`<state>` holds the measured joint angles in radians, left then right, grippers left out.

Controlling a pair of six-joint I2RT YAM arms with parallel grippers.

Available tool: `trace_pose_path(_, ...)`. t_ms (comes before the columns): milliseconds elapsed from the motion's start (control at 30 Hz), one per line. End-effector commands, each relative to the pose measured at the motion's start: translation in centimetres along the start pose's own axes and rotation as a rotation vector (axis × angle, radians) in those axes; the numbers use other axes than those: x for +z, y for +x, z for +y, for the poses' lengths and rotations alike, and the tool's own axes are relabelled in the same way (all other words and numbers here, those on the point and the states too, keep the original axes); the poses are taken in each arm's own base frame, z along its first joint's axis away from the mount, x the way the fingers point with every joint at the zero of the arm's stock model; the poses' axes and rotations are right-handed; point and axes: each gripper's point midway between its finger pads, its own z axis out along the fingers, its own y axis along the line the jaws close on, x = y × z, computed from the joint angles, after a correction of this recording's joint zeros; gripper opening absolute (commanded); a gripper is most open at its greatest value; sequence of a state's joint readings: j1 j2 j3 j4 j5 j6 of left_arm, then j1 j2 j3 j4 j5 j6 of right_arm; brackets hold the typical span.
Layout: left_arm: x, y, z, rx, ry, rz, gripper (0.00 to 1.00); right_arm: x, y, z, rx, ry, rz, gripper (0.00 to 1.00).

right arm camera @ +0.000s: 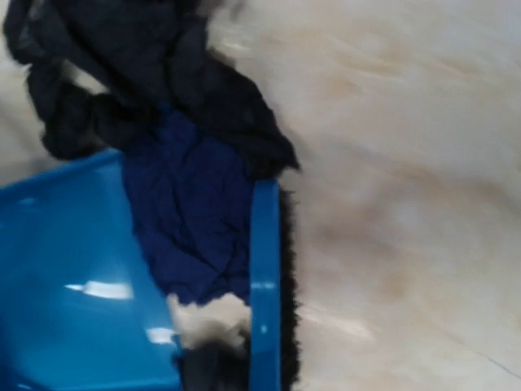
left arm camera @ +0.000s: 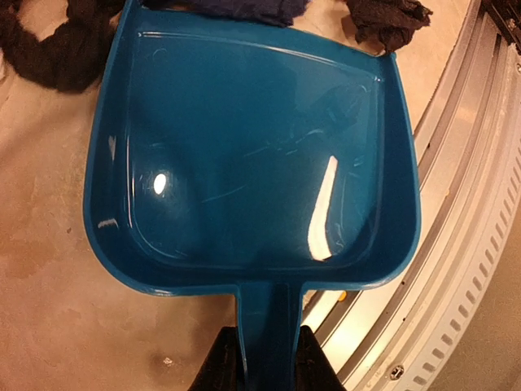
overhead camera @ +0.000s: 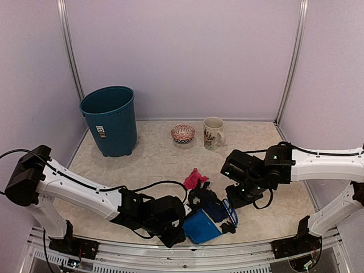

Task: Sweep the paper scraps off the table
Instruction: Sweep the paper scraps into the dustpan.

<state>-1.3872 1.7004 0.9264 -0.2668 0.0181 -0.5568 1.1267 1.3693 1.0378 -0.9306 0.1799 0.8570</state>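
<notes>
The left hand (left arm camera: 267, 362) is grasping the dustpan (left arm camera: 244, 163) by its handle, pressing it flat on the bench (overhead camera: 153, 153) near the front edge. The right hand (overhead camera: 234, 203) is clenching the brush (right arm camera: 264, 277). The navy and black scraps (right arm camera: 191, 220) are lying at the pan's open lip, between the lip and the bristles, so the stroke is likely heading toward the pan. A pink wad (overhead camera: 195, 178) is sitting just beyond, nearer the right hand.

Overhead rear view, close wrist views, sharing dustpan (overhead camera: 200, 227)
</notes>
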Motion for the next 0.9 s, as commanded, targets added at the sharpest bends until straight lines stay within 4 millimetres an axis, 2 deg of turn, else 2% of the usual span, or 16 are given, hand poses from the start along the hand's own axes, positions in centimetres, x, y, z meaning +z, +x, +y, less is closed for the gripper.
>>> trace_pose_path(0,0.5,0.7,0.3,0.012,-0.014,0.028,0.00,-0.5,-1.8,4.6,-0.046,-0.111,-0.036,0.00)
trace_pose_path(167,0.5,1.3,1.0,0.000,-0.030,0.026,0.00,-1.6,-3.1,7.8,-0.103,-0.171,-0.060,0.00)
trace_pose_path(267,0.4,1.7,1.8,-0.027,-0.035,0.022,0.00,-2.1,-3.4,8.2,-0.114,-0.170,-0.063,0.00)
trace_pose_path(400,-0.3,1.8,2.8,-0.059,-0.044,0.000,0.00,-3.2,-4.2,6.4,-0.103,-0.076,-0.093,0.00)
trace_pose_path(600,-1.2,3.1,4.3,-0.116,-0.079,0.007,0.00,-4.8,-6.4,2.7,-0.113,0.127,-0.159,0.00)
trace_pose_path(700,-1.9,4.0,4.9,-0.152,-0.081,0.010,0.00,-5.2,-7.9,1.5,-0.127,0.184,-0.200,0.00)
trace_pose_path(867,-3.1,5.0,5.1,-0.207,-0.066,0.010,0.00,-4.7,-11.8,0.4,-0.186,0.203,-0.286,0.00)
